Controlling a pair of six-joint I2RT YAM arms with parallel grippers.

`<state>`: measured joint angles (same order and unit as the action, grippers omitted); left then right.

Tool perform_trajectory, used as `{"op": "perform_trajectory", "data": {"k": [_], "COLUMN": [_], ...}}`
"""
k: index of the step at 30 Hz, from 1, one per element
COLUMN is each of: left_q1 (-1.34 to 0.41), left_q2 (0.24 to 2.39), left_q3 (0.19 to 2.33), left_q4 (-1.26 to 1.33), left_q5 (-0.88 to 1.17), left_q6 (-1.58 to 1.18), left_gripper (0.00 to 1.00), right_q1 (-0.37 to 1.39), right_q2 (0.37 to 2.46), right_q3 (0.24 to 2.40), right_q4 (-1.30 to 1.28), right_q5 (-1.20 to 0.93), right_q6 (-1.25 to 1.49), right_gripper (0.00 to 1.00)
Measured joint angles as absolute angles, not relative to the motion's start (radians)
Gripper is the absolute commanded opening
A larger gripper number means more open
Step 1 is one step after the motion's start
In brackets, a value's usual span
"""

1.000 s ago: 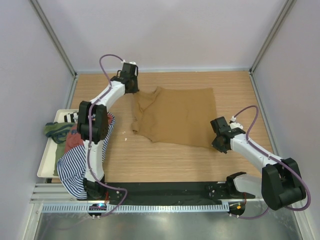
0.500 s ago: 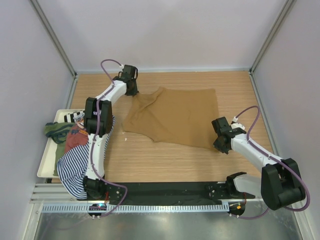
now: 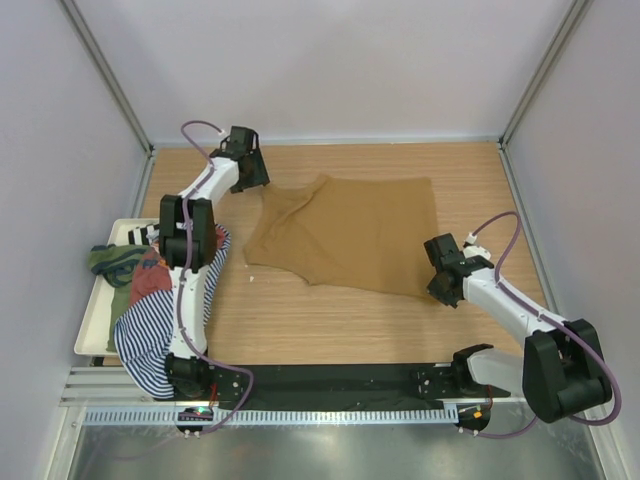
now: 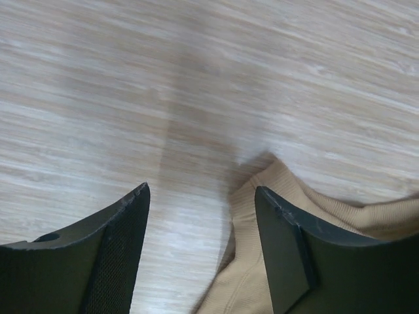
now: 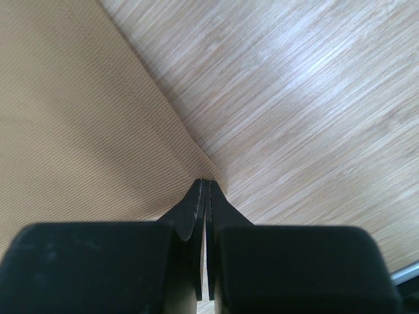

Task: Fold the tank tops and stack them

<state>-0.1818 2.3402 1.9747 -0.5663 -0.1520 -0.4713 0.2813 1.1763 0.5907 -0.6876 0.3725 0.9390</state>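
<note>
Where the tan tank top (image 3: 355,235) lies spread flat at the middle of the table (image 3: 330,320), its straps point toward 9 o'clock and its hem toward 3 o'clock. My left gripper (image 4: 203,196) sits at the top's 10 o'clock corner with its jaws well apart and nothing clamped; one shoulder strap (image 4: 245,209) rests loose on the wood just inside my right-hand finger. My right gripper (image 5: 203,186) is at the top's 4 o'clock corner, fingers pressed together, and the hem corner (image 5: 190,163) runs straight into the closed tips, so it looks pinched there. Out at 8 o'clock from the tan top, a white tray (image 3: 95,340) carries the olive green top (image 3: 110,262), the rust-red top (image 3: 150,283) and the striped top (image 3: 145,335), the striped one spilling over the tray's edge beside my left arm.
</note>
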Motion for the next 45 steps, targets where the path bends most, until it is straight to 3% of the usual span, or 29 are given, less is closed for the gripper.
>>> {"op": "perform_trajectory", "data": {"k": [5, 6, 7, 9, 16, 26, 32, 41, 45], "left_q1": [-0.187, -0.191, -0.196, -0.205, -0.235, -0.361, -0.364, -0.29, -0.263], "left_q2": [2.218, 2.175, 2.13, 2.037, 1.938, 2.296, 2.432, 2.442, 2.442], "left_q3": [1.822, 1.779, 1.736, 1.663, 1.661, 2.014, 2.058, 2.045, 2.045], "left_q4": [-0.547, -0.541, -0.533, -0.523, -0.464, -0.456, -0.473, -0.449, -0.439], "left_q5": [-0.098, -0.086, -0.076, -0.064, 0.026, 0.123, 0.132, 0.129, 0.095], "left_q6": [-0.495, -0.5, -0.506, -0.517, -0.539, -0.55, -0.586, -0.628, -0.617], "left_gripper": [0.68, 0.69, 0.7, 0.73, 0.61, 0.45, 0.43, 0.41, 0.45], "right_q1": [0.281, 0.28, 0.28, 0.279, 0.279, 0.278, 0.277, 0.266, 0.265], "right_q2": [1.129, 1.124, 1.119, 1.115, 1.07, 1.098, 1.134, 1.171, 1.195], "right_q3": [0.59, 0.59, 0.59, 0.59, 0.597, 0.685, 0.735, 0.743, 0.743], "right_q4": [-0.688, -0.688, -0.689, -0.691, -0.688, -0.557, -0.503, -0.475, -0.471], "right_q5": [0.384, 0.387, 0.39, 0.401, 0.448, 0.413, 0.393, 0.384, 0.381], "right_q6": [0.938, 0.938, 0.939, 0.939, 0.903, 0.775, 0.75, 0.735, 0.731], "right_gripper": [0.11, 0.15, 0.3, 0.37, 0.39, 0.4, 0.39, 0.39, 0.39]}}
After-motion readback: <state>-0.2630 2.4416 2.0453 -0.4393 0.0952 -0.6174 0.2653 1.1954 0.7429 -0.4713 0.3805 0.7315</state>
